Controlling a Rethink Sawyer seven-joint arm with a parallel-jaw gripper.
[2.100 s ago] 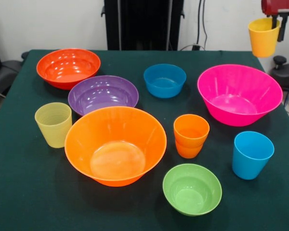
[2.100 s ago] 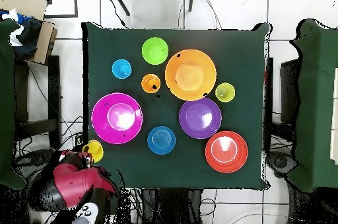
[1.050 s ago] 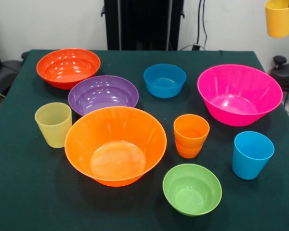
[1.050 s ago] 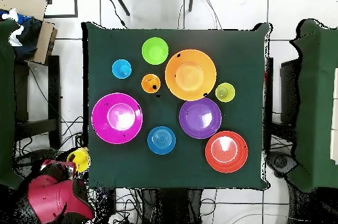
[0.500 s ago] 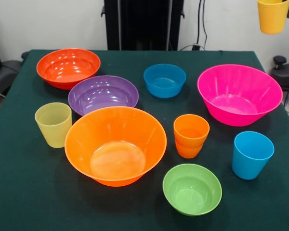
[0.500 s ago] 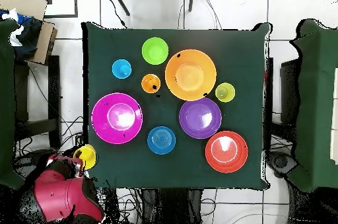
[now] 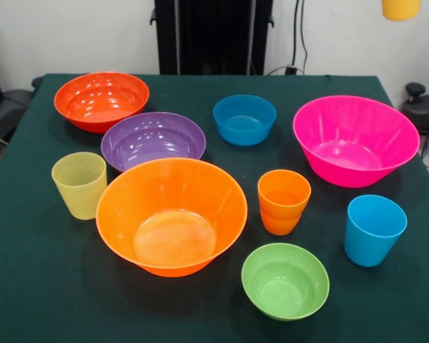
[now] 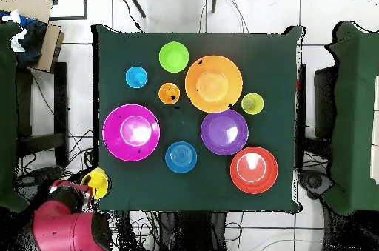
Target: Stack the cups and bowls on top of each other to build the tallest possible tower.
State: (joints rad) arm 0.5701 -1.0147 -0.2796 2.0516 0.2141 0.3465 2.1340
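My gripper (image 8: pixel 86 187) holds the yellow cup (image 7: pixel 400 8) by its rim, up in the air beyond the table's corner; in the overhead view the yellow cup (image 8: pixel 96 182) hangs just off the table, next to the red arm (image 8: pixel 65 226). On the table stand the large orange bowl (image 7: pixel 171 214), hot pink bowl (image 7: pixel 354 139), red-orange bowl (image 7: pixel 101 100), purple bowl (image 7: pixel 153 139), blue bowl (image 7: pixel 244 119) and lime green bowl (image 7: pixel 285 280). The ribbed pale yellow-green cup (image 7: pixel 79 184), orange cup (image 7: pixel 284 201) and sky blue cup (image 7: pixel 374 229) stand upright and apart. Nothing is stacked.
The green table (image 7: pixel 28 286) carries all the vessels but the yellow cup. The black pedestal (image 7: pixel 213 36) stands at its far side. In the overhead view a cardboard box (image 8: pixel 33 22) sits off the table's corner, and dark furniture (image 8: pixel 355 115) flanks the table.
The gripper has carried the yellow cup upward and further off the table; in the front view only the cup's base remains at the top edge. The other vessels have not moved.
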